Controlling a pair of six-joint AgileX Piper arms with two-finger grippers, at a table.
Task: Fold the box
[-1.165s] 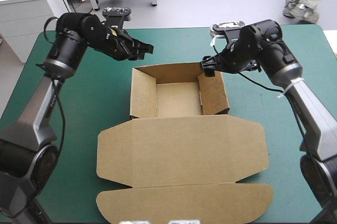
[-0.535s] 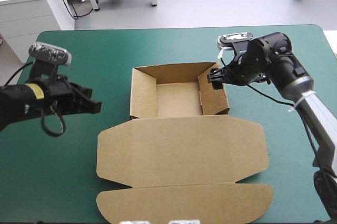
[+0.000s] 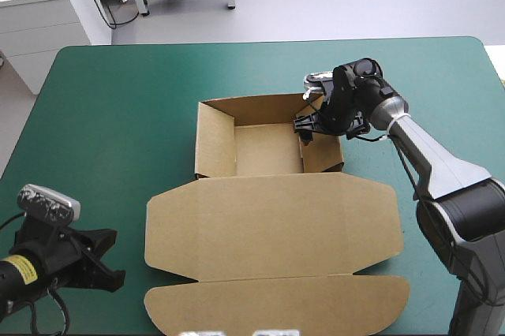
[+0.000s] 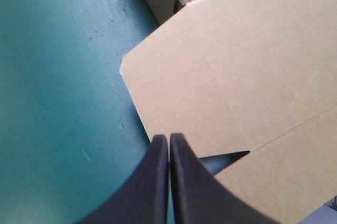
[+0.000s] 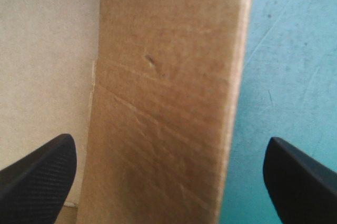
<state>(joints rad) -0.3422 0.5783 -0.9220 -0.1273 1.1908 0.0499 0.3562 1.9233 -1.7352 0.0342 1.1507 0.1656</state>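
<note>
Centrally, the right pincer (image 3: 306, 125), two broad black curved fins, stands wide open astride the right wall (image 5: 168, 77) of the brown cardboard box (image 3: 268, 151). One fin (image 5: 37, 174) lies on the inner side, over the tray floor. The other lies on the outer side, over the cover, and neither visibly grips the board. The left pincer (image 4: 169, 140) is fully closed, its fins meeting in a single point with nothing between them. It hangs high over the near left corner of the table (image 3: 118, 115), well apart from the box's left edge, and points toward the lid (image 3: 268, 222). The box lies at the middle of the teal-green-covered table. Its open tray, walls raised, is on the far side. The broad lid lies flat on the cover on the near side, and a rounded front flap (image 3: 276, 304) continues from it toward the table's near edge.
</note>
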